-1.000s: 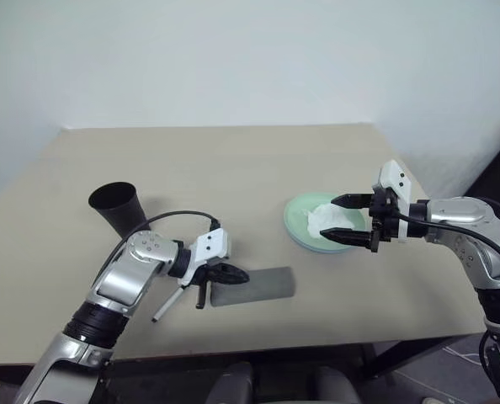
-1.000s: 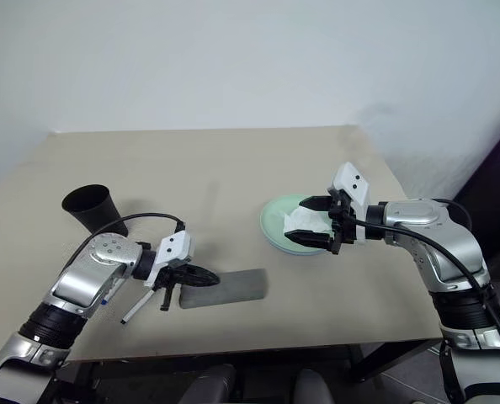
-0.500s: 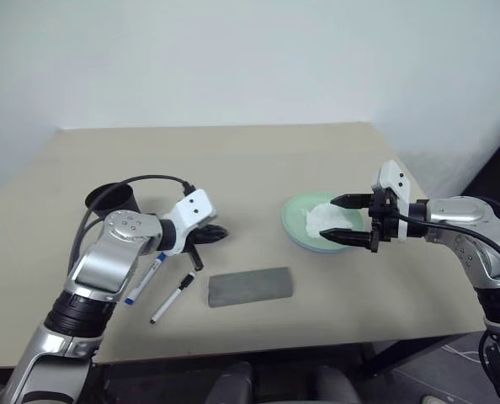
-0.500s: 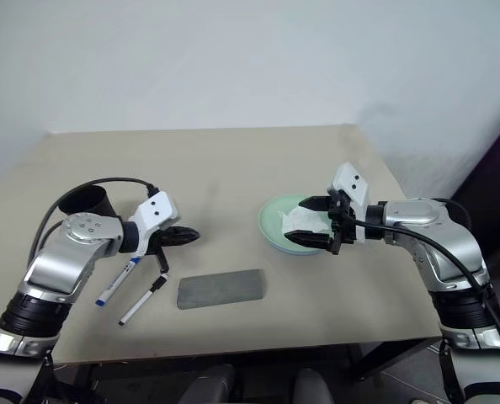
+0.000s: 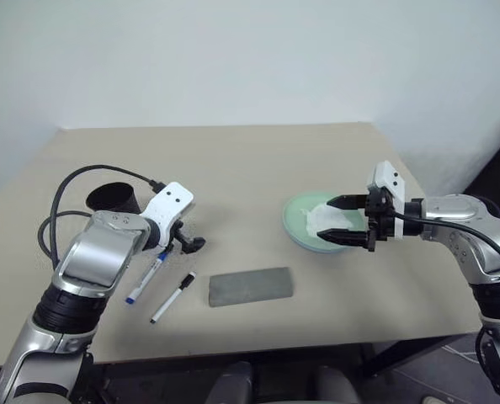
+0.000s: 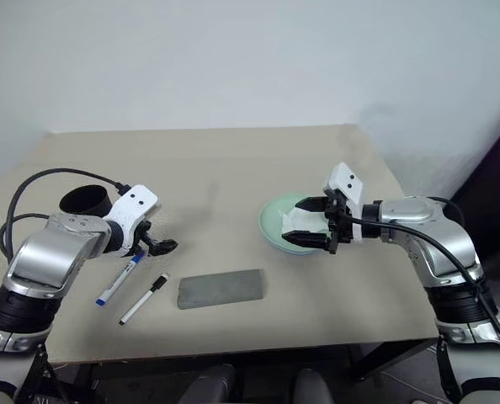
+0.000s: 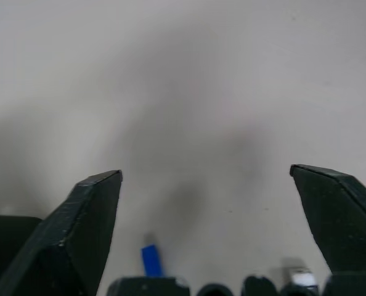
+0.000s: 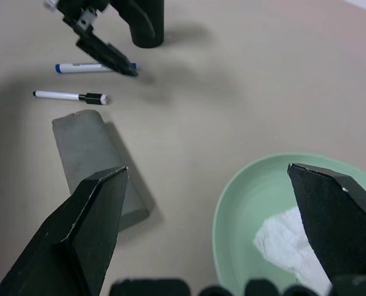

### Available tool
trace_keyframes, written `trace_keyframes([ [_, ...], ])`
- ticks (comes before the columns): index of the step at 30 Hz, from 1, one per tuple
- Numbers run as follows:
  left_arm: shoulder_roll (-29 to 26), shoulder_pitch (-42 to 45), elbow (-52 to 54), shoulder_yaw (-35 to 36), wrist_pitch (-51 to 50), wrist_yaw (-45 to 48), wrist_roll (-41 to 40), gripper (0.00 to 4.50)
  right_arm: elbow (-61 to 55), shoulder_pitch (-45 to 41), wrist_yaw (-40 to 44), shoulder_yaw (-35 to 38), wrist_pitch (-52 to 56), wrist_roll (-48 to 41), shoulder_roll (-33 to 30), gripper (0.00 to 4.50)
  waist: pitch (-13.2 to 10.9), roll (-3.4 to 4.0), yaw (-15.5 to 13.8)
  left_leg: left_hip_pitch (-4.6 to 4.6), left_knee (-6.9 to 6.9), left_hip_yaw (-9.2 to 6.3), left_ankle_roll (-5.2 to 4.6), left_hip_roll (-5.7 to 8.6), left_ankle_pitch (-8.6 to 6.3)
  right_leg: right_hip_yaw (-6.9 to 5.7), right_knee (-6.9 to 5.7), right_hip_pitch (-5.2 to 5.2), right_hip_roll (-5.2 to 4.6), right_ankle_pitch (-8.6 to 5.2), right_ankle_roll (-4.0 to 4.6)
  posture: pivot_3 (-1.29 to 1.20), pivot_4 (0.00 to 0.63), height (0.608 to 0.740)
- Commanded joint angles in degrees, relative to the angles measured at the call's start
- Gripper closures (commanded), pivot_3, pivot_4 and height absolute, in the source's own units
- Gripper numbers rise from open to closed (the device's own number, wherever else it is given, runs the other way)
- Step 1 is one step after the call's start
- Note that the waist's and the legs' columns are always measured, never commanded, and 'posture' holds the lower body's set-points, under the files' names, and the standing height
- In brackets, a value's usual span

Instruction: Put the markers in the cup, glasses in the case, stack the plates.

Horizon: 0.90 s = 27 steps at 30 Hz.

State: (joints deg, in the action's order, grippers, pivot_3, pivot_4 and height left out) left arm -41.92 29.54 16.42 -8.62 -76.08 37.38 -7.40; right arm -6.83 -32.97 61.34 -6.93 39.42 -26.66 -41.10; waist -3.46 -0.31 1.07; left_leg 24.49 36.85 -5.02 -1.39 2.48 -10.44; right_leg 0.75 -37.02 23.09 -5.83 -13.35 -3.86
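Left eye view: two markers, blue-capped (image 5: 146, 278) and black-capped (image 5: 172, 297), lie side by side on the table (image 5: 233, 168), between the cup (image 5: 114, 199) and the closed case (image 5: 251, 286). One green plate (image 5: 296, 220) holds a tissue (image 5: 327, 219). Bare tabletop stretches behind.

Left wrist view: the left gripper (image 7: 211, 203) is spread wide, empty.

Right wrist view: the right gripper (image 8: 223, 203) gapes over the plate, grasping nothing.

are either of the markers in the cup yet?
No, the blue-capped marker and the black-capped marker both lie flat on the table, in front of the black cup.
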Motion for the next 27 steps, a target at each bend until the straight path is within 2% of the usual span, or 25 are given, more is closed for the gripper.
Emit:
trace_keyframes([
  [1,1.6,2.2,3.9,-0.1,-5.7,-2.0,-1.6,0.01,-0.8,-1.2,0.4,0.9,-0.9,0.1,-0.3,0.00,0.0,0.00,0.0,0.00,0.00,0.00,0.00,0.00,0.00,0.00,0.00,0.00,0.00,0.00,0.00,0.00,0.000,0.704],
  [8,6.7,3.3,5.9,1.4,-14.7,-6.6,-3.8,0.01,-0.7,-1.8,1.0,0.6,-0.3,0.0,-0.8,0.00,0.0,-0.01,0.1,0.00,0.00,0.00,0.05,-0.01,-0.02,0.01,-0.01,-0.04,0.01,0.00,0.00,0.00,0.000,0.704],
  [12,7.2,2.9,6.7,1.6,-16.4,-7.9,-5.5,0.01,-0.7,-1.9,1.3,0.4,-0.3,0.2,-0.9,0.00,0.0,-0.01,0.0,-0.01,0.00,0.01,0.06,0.00,-0.03,0.01,0.00,-0.05,0.00,0.00,0.00,0.00,0.000,0.704],
  [17,4.0,1.5,7.6,1.2,-16.4,-8.2,-9.0,0.01,-0.8,-1.9,1.1,0.2,-0.1,0.3,-0.8,0.00,0.0,0.00,0.1,0.00,0.00,0.01,0.17,-0.01,-0.10,0.02,0.00,-0.04,0.00,0.00,0.00,0.00,0.000,0.704],
  [27,-6.2,0.5,8.9,-0.5,-16.4,-8.3,-18.7,0.01,-1.0,-1.6,0.7,0.1,-0.3,0.4,-0.4,0.00,0.0,0.00,0.1,0.00,-0.01,0.02,0.23,0.00,-0.13,0.02,0.00,0.08,-0.01,0.00,0.01,0.00,0.000,0.704],
])
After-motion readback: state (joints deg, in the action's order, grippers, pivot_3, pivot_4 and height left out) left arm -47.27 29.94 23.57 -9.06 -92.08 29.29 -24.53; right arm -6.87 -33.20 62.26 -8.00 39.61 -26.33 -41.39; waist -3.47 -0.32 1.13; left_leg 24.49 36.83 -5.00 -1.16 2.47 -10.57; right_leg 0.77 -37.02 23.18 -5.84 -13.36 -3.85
